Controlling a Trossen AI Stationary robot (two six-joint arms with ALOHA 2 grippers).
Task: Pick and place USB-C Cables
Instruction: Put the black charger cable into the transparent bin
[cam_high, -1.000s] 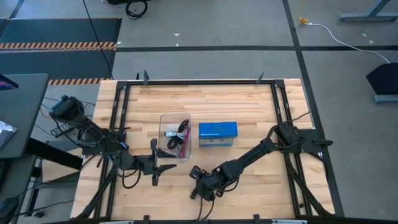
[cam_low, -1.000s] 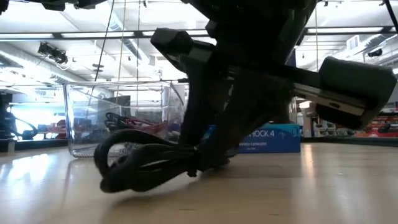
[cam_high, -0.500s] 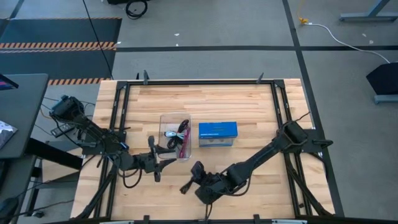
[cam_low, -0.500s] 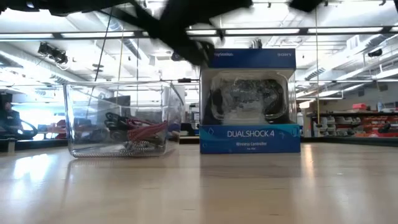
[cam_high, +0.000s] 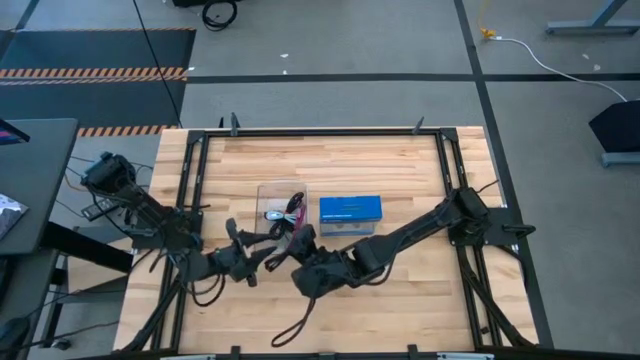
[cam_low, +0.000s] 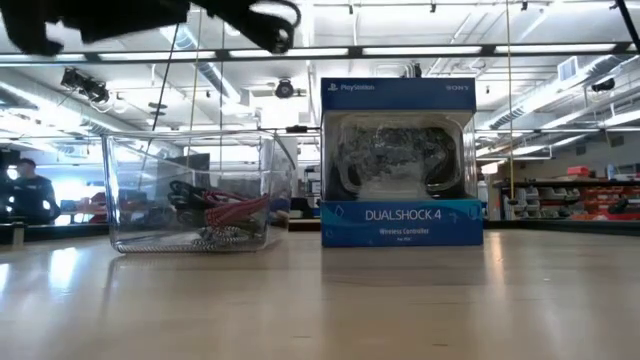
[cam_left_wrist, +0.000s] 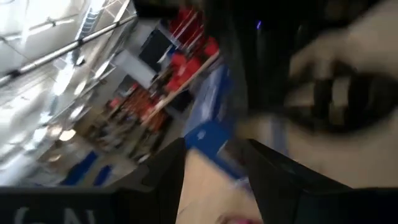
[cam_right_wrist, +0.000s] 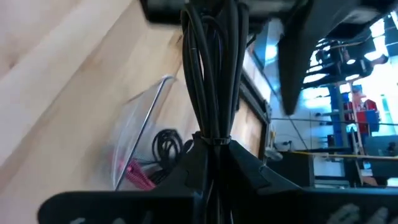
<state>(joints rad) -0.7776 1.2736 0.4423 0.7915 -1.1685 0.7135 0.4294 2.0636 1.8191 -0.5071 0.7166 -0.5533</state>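
Note:
My right gripper is shut on a black USB-C cable bundle, held in the air just near of the clear plastic tray. The bundle's loop shows at the top of the low view. The tray holds black, maroon-pink and light blue bundles. My left gripper is open and empty, left of the right gripper, near the tray's near left corner. My right gripper pinches the black bundle between its two fingers at the tied end, where a thin tie wraps the strands. The bundle runs along the fingers and sticks out past their tips toward the tray. It is lifted clear of the table.
A blue DualShock 4 box stands upright right of the tray. Black frame rails run along the table's far, left and right sides. Bare wood lies at the near right.
My right gripper has lifted the black bundle off the table and carried it up and toward the far left, to the tray's near side. The bundle, lying on the wood a second ago, now hangs clear. My left gripper has drifted slightly left.

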